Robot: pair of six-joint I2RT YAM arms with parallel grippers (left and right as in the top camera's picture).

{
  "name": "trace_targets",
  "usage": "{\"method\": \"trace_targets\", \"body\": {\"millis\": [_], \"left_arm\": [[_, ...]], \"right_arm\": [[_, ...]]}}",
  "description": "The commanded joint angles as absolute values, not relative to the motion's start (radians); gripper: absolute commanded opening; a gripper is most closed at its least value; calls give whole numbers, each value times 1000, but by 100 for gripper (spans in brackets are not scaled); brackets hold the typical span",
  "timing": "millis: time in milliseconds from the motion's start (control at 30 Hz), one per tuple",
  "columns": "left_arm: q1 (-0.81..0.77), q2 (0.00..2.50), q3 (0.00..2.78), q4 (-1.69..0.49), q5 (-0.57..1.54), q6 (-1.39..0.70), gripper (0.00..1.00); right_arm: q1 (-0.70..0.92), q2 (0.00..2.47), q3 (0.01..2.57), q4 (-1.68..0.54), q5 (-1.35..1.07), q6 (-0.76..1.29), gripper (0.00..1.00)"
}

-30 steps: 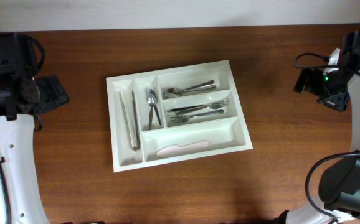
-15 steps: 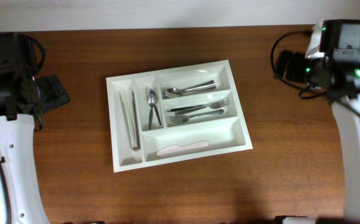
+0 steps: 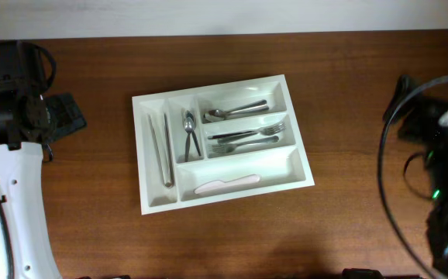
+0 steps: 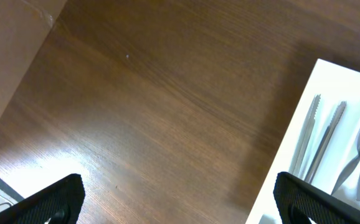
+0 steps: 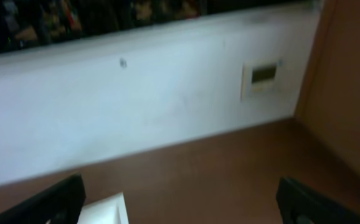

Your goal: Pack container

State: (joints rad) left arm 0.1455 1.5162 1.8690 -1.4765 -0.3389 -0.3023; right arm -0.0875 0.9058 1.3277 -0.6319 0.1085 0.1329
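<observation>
Right gripper (image 5: 180,200) is swinging off the far corner toward the near edge now, jaws gaping wide on nothing. Left gripper (image 4: 180,200) is gaping too, container (image 3: 278,165) sitting just right of its jaws.

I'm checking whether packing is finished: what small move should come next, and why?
Probably just park both arms: the container already holds utensils in every compartment, no loose piece shows on the table, and the left gripper and right gripper have open, empty jaws.
</observation>
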Motion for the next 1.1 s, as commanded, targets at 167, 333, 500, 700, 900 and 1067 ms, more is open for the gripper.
{"method": "trace_targets", "body": {"millis": [167, 333, 500, 700, 900, 1067], "left_arm": [[150, 1496, 1877, -1477, -332, -301, 99], [150, 1496, 1877, -1477, -332, -301, 99], [150, 1496, 1877, -1477, -332, -301, 99], [150, 1496, 1877, -1477, -332, -301, 99], [150, 1496, 1877, -1477, -332, -301, 99], [150, 1496, 1877, -1477, -332, -301, 99]], "right_arm": [[-94, 471, 781, -556, 105, 271, 99], [-94, 237, 528, -556, 107, 271, 99], [-94, 57, 335, -557, 109, 271, 99], [-94, 5, 237, -556, 110, 271, 99], [-94, 4, 183, -556, 110, 271, 99], [-94, 4, 148, -554, 109, 271, 99]]}}
